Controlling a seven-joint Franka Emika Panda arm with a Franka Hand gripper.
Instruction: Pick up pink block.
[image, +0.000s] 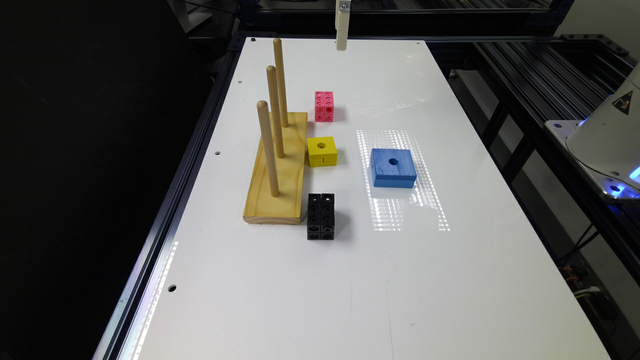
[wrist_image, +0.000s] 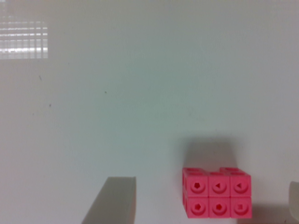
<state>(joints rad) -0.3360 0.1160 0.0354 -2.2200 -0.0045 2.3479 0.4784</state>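
The white gripper (image: 341, 45) hangs high above the far end of the white table (image: 450, 280), touching and holding nothing. In the wrist view its pale fingertips (wrist_image: 112, 198) stand well apart, spread wide, with the small bright pink plastic block of joined holed cubes (wrist_image: 217, 198) on the tabletop between them, nearer one finger. In the exterior view that pink block (image: 324, 106) rests just beside the far end of the wooden peg stand (image: 277, 170), beyond the yellow cube with one hole (image: 321, 151).

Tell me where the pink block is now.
In the exterior view, the pink block sits on the white table, beyond the yellow cube and beside the wooden peg stand.
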